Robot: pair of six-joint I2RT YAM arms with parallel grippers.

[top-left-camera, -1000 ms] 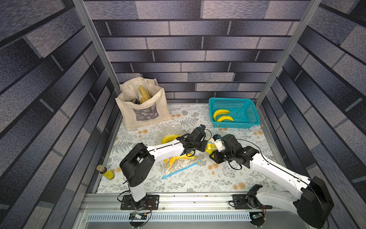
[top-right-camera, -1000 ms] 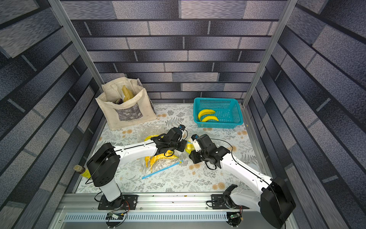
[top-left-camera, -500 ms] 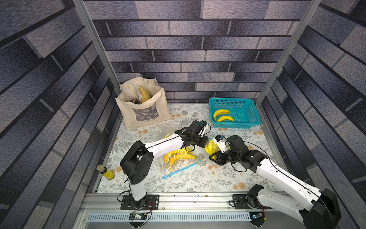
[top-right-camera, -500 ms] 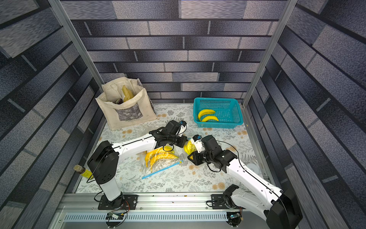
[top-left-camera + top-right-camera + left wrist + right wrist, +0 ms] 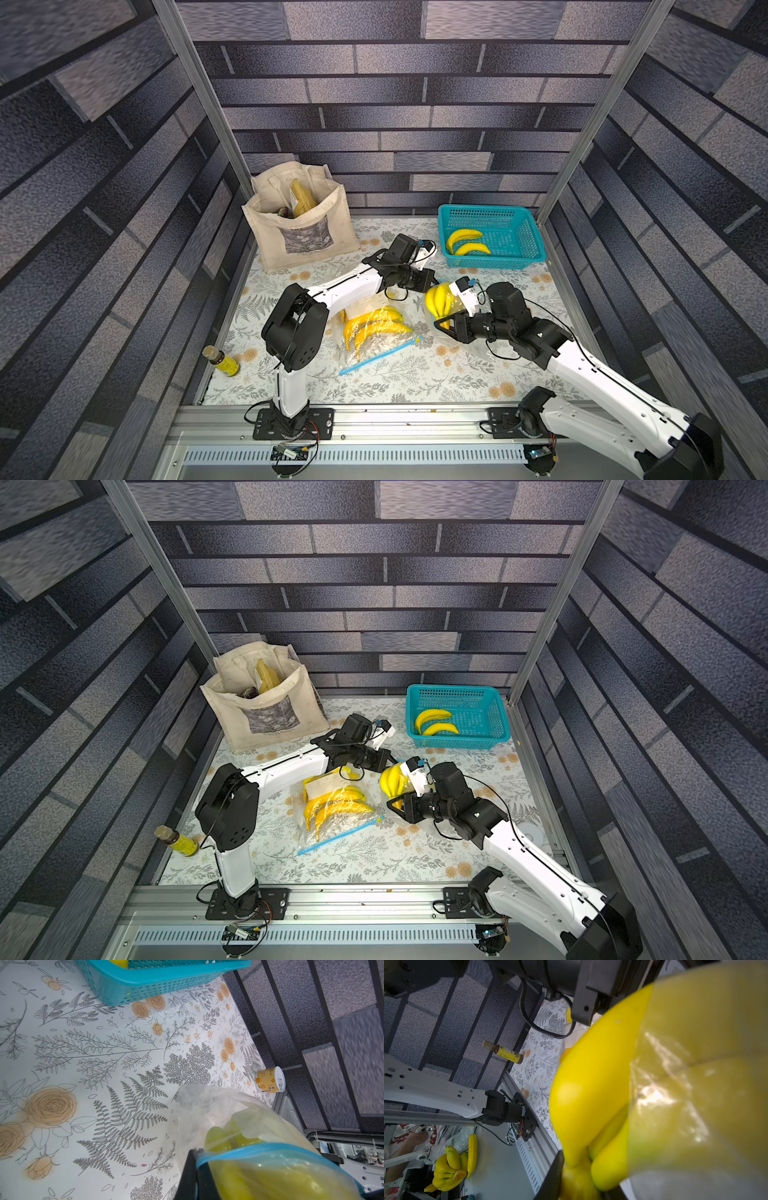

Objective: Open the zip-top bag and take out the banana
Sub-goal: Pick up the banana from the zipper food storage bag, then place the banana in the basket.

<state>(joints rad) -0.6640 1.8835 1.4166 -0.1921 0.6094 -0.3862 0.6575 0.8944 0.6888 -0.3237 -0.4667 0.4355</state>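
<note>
The left arm stretches low across the table, and the left gripper [image 5: 432,281] pinches tight on the blue zip edge of the zip-top bag [image 5: 199,1109]. Just right of it, mid-table, the banana bunch [image 5: 439,300] sits half out of the bag. Its long axis runs near to far, stem nearest. The right gripper [image 5: 443,326] clasps the stem end, elbow bent, forearm reaching left.
</note>
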